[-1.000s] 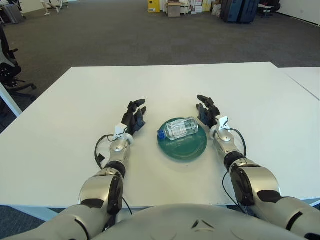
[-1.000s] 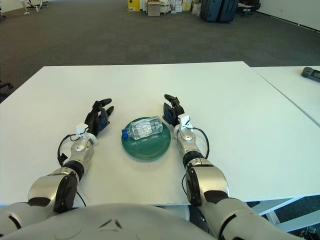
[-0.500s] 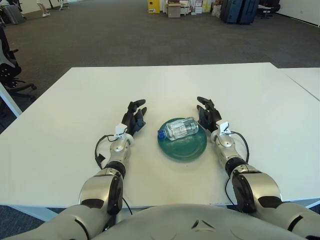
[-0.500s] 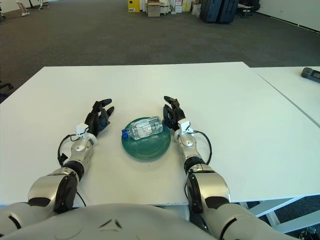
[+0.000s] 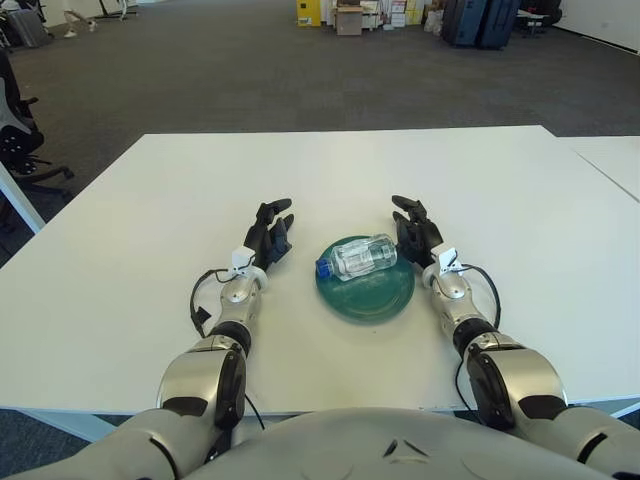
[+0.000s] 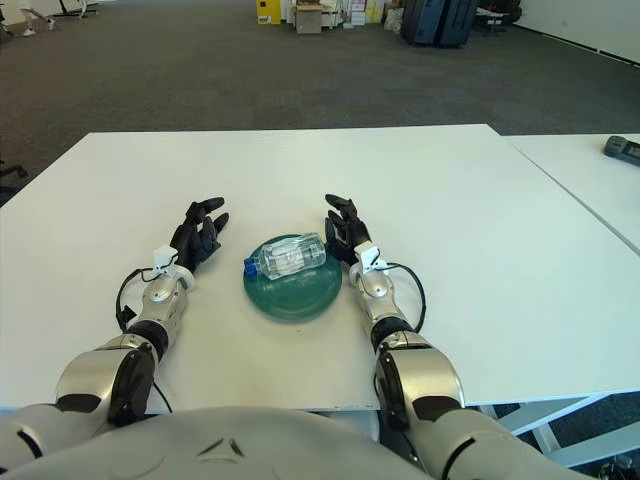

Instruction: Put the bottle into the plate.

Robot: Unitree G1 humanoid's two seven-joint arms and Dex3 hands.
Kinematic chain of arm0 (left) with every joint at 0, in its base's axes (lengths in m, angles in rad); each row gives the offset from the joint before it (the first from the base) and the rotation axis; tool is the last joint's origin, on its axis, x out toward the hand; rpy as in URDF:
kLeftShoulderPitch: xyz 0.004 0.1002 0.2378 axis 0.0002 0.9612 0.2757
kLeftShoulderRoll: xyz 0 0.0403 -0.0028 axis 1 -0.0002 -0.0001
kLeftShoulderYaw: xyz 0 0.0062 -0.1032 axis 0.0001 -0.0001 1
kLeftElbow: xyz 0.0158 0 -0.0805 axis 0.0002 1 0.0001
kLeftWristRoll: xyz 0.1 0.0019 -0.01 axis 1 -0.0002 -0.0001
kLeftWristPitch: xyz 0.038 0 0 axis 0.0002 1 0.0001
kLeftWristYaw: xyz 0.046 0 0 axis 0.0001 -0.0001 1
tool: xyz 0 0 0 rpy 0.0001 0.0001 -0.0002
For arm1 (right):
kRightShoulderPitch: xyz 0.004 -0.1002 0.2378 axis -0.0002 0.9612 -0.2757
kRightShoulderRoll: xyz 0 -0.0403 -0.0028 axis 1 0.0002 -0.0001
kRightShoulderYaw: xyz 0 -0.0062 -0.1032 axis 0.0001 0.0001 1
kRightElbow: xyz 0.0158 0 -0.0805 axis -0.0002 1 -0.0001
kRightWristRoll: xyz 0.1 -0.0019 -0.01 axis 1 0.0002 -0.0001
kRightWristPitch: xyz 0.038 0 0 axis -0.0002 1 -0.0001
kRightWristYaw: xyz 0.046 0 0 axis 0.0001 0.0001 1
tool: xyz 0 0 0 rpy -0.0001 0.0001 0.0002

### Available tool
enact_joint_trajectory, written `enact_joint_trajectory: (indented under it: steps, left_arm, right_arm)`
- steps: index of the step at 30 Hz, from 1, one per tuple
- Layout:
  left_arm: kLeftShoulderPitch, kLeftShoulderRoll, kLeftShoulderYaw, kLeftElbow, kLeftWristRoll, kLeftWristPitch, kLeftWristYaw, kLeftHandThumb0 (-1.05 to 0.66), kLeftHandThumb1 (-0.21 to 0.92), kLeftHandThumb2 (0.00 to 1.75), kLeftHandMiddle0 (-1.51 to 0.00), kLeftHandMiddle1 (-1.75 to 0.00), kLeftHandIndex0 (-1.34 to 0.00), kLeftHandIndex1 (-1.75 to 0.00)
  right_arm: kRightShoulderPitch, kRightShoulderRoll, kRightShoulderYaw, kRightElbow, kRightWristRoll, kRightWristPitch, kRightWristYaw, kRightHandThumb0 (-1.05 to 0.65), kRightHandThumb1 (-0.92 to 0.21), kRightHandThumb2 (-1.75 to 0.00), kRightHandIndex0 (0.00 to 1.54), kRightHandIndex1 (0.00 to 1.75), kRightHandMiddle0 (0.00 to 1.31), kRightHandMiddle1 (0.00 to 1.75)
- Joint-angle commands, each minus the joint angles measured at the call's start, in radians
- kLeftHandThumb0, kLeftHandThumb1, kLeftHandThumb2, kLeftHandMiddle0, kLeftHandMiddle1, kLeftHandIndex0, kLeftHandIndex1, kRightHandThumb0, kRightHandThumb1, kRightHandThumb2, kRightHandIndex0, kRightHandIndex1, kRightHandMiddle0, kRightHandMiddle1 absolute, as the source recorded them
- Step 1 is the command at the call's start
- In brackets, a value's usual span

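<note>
A clear plastic bottle [image 5: 362, 255] with a blue cap lies on its side on the far part of a round green plate [image 5: 366, 297] on the white table. My right hand [image 5: 415, 229] rests on the table just right of the plate, fingers spread, holding nothing and apart from the bottle. My left hand [image 5: 270, 232] rests on the table left of the plate, fingers spread and empty.
The white table [image 5: 150, 220] stretches wide around the plate. A second white table [image 6: 590, 180] stands to the right with a small dark device [image 6: 622, 147] on it. Beyond the table lies dark carpet, with luggage and boxes [image 5: 400, 15] far off.
My right hand has shifted slightly towards the plate while its forearm swung a little to the right. The bottle, plate and left hand have not moved.
</note>
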Motion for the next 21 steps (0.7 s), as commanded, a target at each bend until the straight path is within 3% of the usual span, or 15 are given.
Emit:
enact_joint_trajectory:
  steps: [1, 21]
  left_arm:
    - [0.011, 0.020, -0.002, 0.027, 0.008, 0.042, 0.017, -0.93, 0.92, 0.91, -0.49, -0.07, -0.08, -1.03]
    - [0.013, 0.030, 0.006, 0.022, 0.000, 0.047, 0.036, -0.91, 0.92, 0.85, -0.48, -0.07, -0.04, -1.02]
  right_arm:
    - [0.070, -0.006, -0.001, 0.046, -0.008, 0.043, -0.003, -0.80, -0.92, -0.87, 0.28, 0.02, 0.00, 0.61]
    - [0.076, 0.041, -0.085, 0.039, 0.062, 0.106, -0.061, -0.70, -0.92, -0.85, 0.31, 0.02, 0.00, 0.66]
